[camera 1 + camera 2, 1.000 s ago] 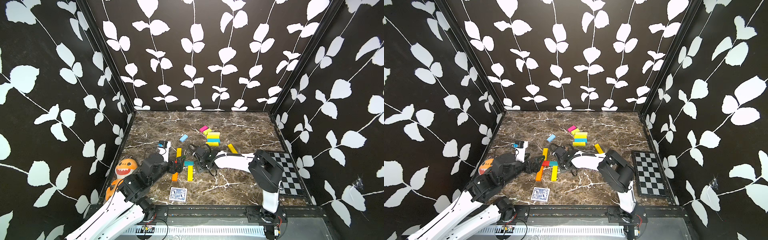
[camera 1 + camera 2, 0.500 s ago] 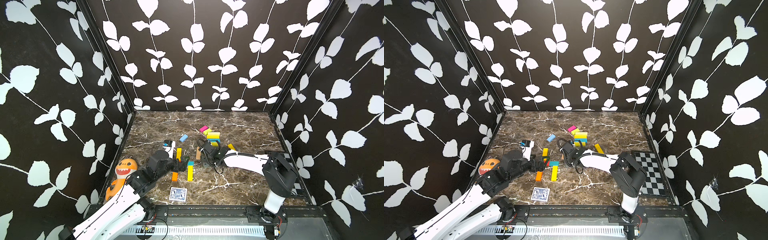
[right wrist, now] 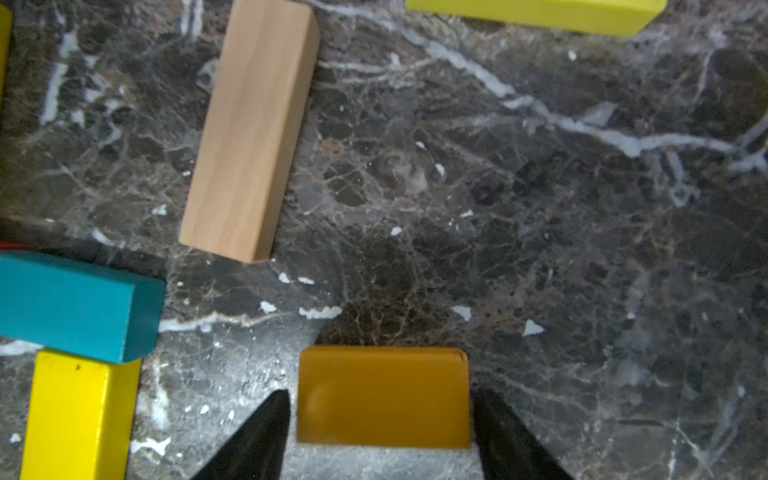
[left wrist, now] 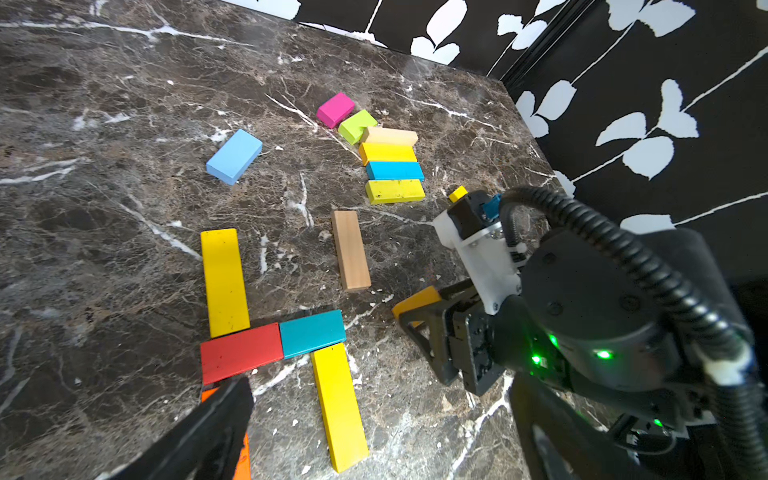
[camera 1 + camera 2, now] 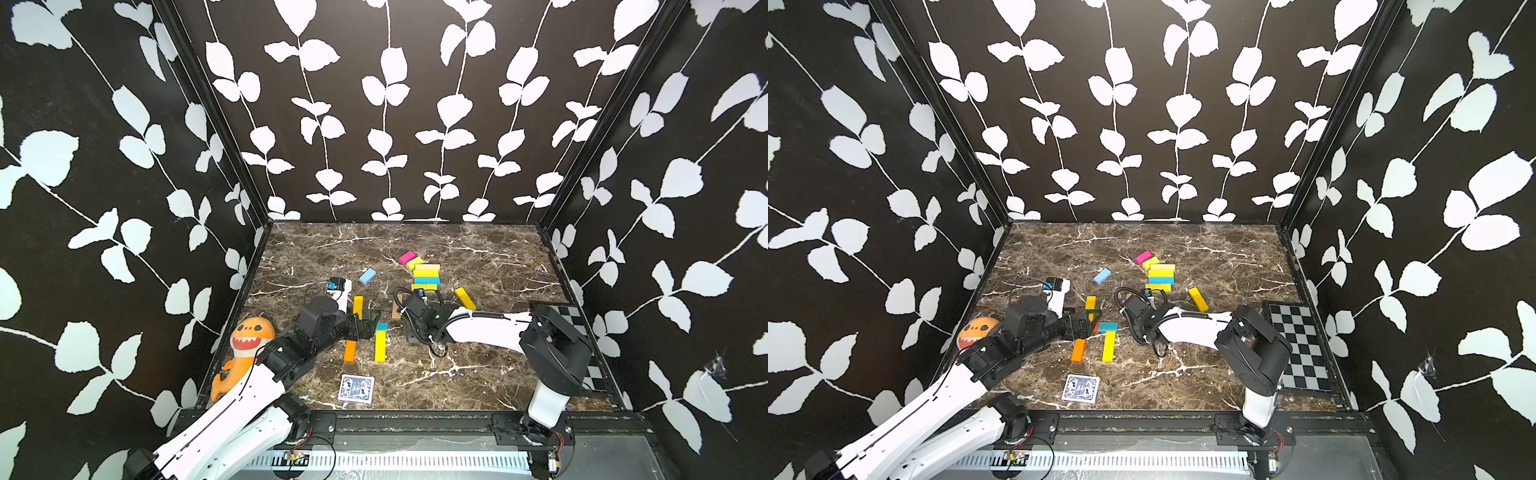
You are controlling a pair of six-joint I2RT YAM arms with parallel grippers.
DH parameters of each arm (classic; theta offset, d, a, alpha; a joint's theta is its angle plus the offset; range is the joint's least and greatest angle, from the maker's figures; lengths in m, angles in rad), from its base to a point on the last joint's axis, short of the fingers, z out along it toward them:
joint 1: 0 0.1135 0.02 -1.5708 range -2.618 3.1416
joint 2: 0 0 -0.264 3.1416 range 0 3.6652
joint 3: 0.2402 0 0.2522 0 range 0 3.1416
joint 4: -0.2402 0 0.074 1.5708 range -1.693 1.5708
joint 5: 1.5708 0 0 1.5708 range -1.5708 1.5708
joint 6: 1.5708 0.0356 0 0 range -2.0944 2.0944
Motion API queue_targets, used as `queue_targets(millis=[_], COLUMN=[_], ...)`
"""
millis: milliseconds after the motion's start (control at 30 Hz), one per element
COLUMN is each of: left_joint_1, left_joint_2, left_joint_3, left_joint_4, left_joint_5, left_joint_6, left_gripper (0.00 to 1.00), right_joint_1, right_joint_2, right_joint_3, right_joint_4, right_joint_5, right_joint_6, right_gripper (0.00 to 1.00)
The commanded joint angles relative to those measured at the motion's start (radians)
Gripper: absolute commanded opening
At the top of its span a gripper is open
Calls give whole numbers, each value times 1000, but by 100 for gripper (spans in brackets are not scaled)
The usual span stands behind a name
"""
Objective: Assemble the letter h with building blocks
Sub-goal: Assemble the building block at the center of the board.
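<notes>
Red block (image 4: 241,351), teal block (image 4: 311,332), yellow blocks (image 4: 224,282) laid flat: nearly reads as h. Left gripper (image 5: 371,322) spread wide; right gripper (image 3: 380,392) astride unplaced mustard block (image 3: 382,411), grip untellable.

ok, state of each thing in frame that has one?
left tool, open.
right tool, astride the amber block, grip unclear.
tan block, lying alone, touching nothing.
red block, flat, butted end to end with teal block.
card deck, lying flat, apart from the blocks.
</notes>
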Motion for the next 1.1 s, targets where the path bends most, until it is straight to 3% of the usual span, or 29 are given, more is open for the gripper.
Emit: queue_targets(millis=[0, 167, 333, 433, 467, 500, 533, 600, 733, 900, 1067], left_joint_1=[7, 7, 9, 11, 11, 12, 11, 14, 15, 17, 18], left_joint_2=[-13, -32, -46, -54, -55, -56, -57, -64, -81, -84, -92], left_joint_3=[-10, -7, 9, 10, 13, 16, 19, 25, 23, 21, 25], left_joint_4=[20, 5, -4, -6, -9, -17, -24, -32, -41, -45, -53], left_joint_5=[16, 23, 27, 27, 26, 25, 25, 26, 21, 21, 21], left_joint_6=[-8, -5, 8, 12, 14, 17, 20, 24, 34, 40, 44], left_gripper=[99, 99, 99, 99, 99, 99, 99, 99, 99, 99, 99], right_joint_1=[5, -48, -59, -60, -74, -94, -115, -146, -128, -59, -41], right_joint_2=[-1, -93, -163, -261, -291, -306, -303, -264, -126, 84, 119], right_joint_3=[28, 98, 239, 121, 48, 5, -6, 20, 136, 393, 421], right_joint_4=[-59, -184, -249, -118, -21, 29, 33, -20, -240, -569, -588], right_joint_5=[12, -30, -86, -13, -58, -125, -174, -303, -370, -290, -256], right_joint_6=[81, 92, -135, -159, -145, -104, -49, -20, 19, -27, 47], right_gripper=[79, 82, 82, 83, 86, 97, 99, 98, 92, 92, 92])
